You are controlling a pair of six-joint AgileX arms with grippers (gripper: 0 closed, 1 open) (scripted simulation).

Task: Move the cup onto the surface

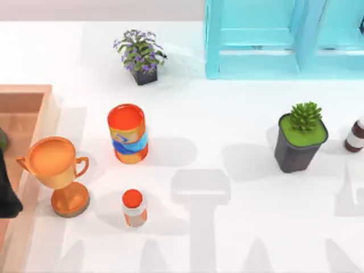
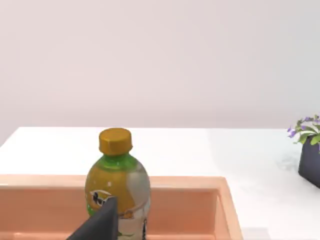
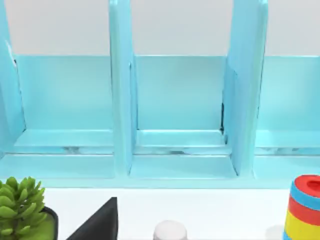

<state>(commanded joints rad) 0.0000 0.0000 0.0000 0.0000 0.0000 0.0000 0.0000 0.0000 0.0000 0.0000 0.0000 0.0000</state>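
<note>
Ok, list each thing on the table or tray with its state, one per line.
Trophy: upright on the tabletop, beside the tray.
Orange can: upright.
Pill bottle: upright, red cap on.
Juice bottle: upright in the tray, yellow cap on.
Flowering plant: upright in its pot.
Succulent: upright in its pot.
Brown bottle: upright at the right edge.

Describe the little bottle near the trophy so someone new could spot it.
Start at the wooden tray on the table's left, then the gold trophy beside it. Just right stands the pill bottle: orange-bodied, red-capped, far shorter than the orange can behind it.
</note>
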